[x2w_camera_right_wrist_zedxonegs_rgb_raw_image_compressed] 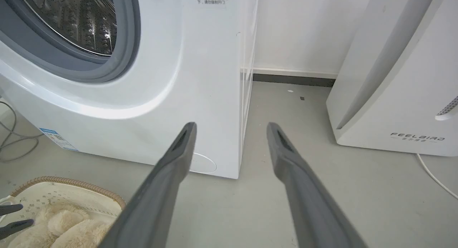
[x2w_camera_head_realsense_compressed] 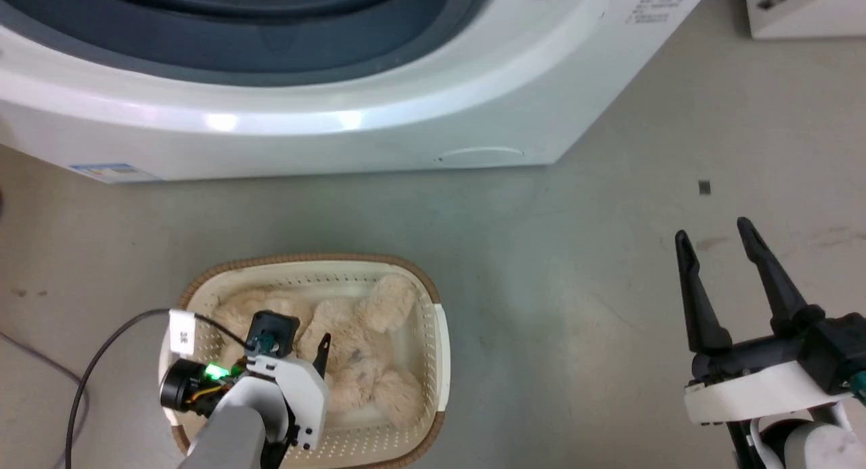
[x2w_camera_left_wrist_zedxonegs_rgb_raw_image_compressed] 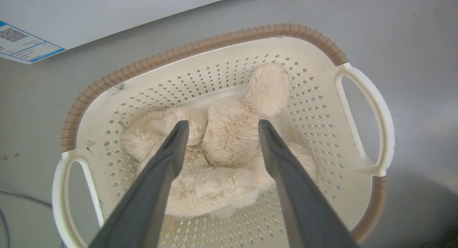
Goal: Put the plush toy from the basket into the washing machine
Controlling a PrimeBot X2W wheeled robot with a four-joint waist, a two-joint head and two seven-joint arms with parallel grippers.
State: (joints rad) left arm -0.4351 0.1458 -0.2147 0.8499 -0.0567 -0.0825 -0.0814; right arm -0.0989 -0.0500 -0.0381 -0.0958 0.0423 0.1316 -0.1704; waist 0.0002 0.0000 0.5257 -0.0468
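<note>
The grey floor [x2w_camera_head_realsense_compressed: 575, 266] ran under everything. On its far side stood the big white front-loading washing machine [x2w_camera_head_realsense_compressed: 379, 117], its round grey-gasketed porthole [x2w_camera_right_wrist_zedxonegs_rgb_raw_image_compressed: 118, 58] showing the shiny perforated steel drum [x2w_camera_right_wrist_zedxonegs_rgb_raw_image_compressed: 71, 19] inside. To the right of it, with a gap of floor between, was a white plastic appliance with dark lettering on its front [x2w_camera_right_wrist_zedxonegs_rgb_raw_image_compressed: 393, 79].

Down on the near left, just in front of the machine, sat the cream plastic basket with perforated sides and a brown woven-look rim [x2w_camera_head_realsense_compressed: 304, 258]. And the fluffy cream-beige plush toy [x2w_camera_head_realsense_compressed: 358, 333] was right there in it, lying flat on the bottom and taking up most of its length, one rounded limb pointing toward the far right corner.

The left fingers [x2w_camera_left_wrist_zedxonegs_rgb_raw_image_compressed: 168, 158] hung over the basket, tips pointing down at the toy's middle, spread wide, gripping nothing; whether the tips touched the fur could not be told. The right fingers [x2w_camera_head_realsense_compressed: 697, 300] were well off to the right above bare floor, parted and empty.

A thin dark cable [x2w_camera_head_realsense_compressed: 74, 388] trailed over the floor by the basket's left side, and a small blue-edged label [x2w_camera_head_realsense_compressed: 111, 172] sat low on the machine's front.
</note>
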